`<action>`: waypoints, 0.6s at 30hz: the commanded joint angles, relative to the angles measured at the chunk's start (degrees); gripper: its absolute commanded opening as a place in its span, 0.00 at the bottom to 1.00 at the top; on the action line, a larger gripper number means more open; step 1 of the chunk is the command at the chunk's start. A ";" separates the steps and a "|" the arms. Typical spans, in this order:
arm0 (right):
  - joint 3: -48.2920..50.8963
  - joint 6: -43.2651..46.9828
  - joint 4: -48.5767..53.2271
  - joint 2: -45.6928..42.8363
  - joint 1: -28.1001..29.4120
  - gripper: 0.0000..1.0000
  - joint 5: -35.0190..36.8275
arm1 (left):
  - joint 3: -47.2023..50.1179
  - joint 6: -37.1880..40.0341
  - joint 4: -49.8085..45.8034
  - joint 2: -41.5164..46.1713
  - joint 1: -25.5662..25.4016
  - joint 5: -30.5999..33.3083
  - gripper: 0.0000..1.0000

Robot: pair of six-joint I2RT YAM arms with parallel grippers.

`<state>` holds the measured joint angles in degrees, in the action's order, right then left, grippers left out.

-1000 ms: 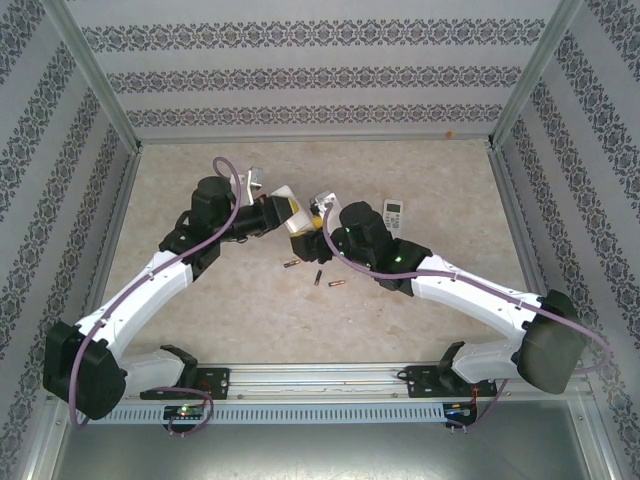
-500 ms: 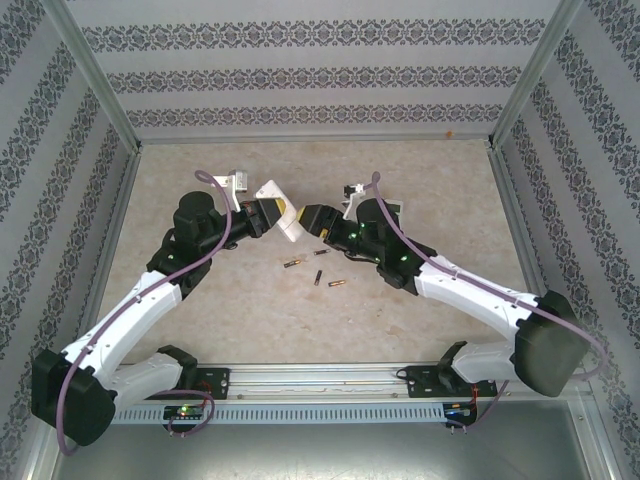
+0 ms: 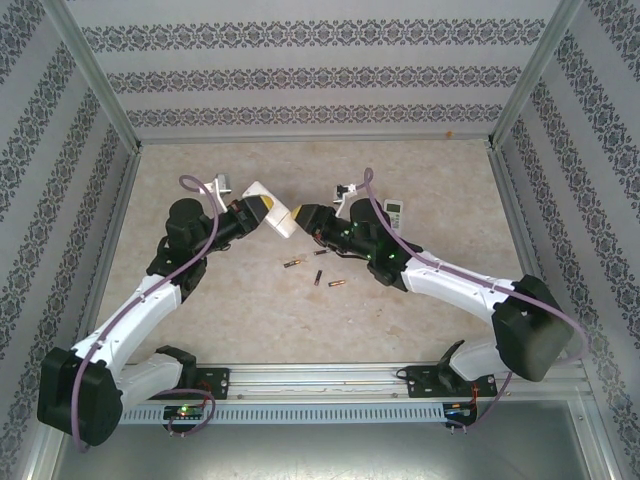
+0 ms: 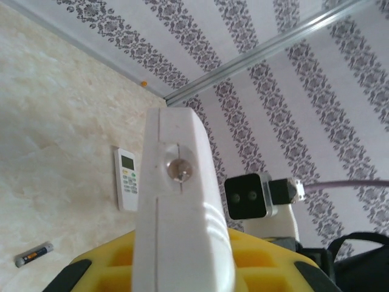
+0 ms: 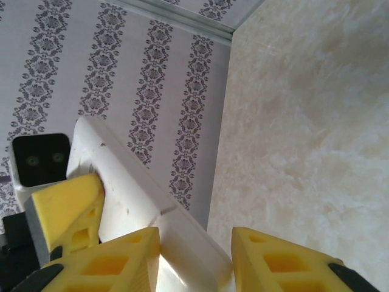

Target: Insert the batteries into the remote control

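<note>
Batteries (image 3: 320, 277): four are countable, lying loose on the counter (image 3: 240, 310) between the two arms, near each other but apart. None is held and none is in a remote. One shows low in the left wrist view.
Remote control (image 3: 281, 222): lifted off the counter and tilted, gripped near one end. Its free end, opposite the small clear emitter bulb, points across toward the other arm.
Left claw (image 3: 258, 207): clenched on the remote control, yellow pads on either side of its body. This looks like a presenting hold, giving the other arm a fixed target in the air.
Right claw (image 3: 305, 215): at the remote control's free end, with a yellow finger on each side in its wrist view. One finger seems to rest against the white casing. I cannot tell whether the other has pressed home, so the grip is unsettled.
Why both arms meet here: probably a hand-over, or a two-handed brace to open the back. The battery bay and its cover cannot be made out.
Second remote (image 3: 395, 210): lying flat on the counter, buttons up, beyond the right arm and well apart from the batteries. It is out of play.
Stage, as I judge it: early. The casing is being readied and loading has not begun.
</note>
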<state>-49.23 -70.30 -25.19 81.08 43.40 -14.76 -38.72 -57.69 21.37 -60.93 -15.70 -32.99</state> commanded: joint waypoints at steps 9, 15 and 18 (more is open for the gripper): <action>-3.83 -0.39 -6.55 6.02 2.57 0.55 -6.53 | 1.87 -7.52 12.39 1.12 1.55 -1.86 0.00; -2.62 -1.16 -7.59 7.52 2.09 0.39 -5.71 | 2.36 -9.22 12.83 2.54 3.25 -2.10 0.01; -0.30 -2.29 -8.19 7.66 1.54 0.32 -3.89 | 3.78 -13.11 16.27 2.72 5.07 -2.59 0.01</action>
<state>-51.86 -72.27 -34.02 87.24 45.23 -20.14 -35.31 -66.63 28.93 -60.29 -12.05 -33.23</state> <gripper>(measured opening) 0.341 0.183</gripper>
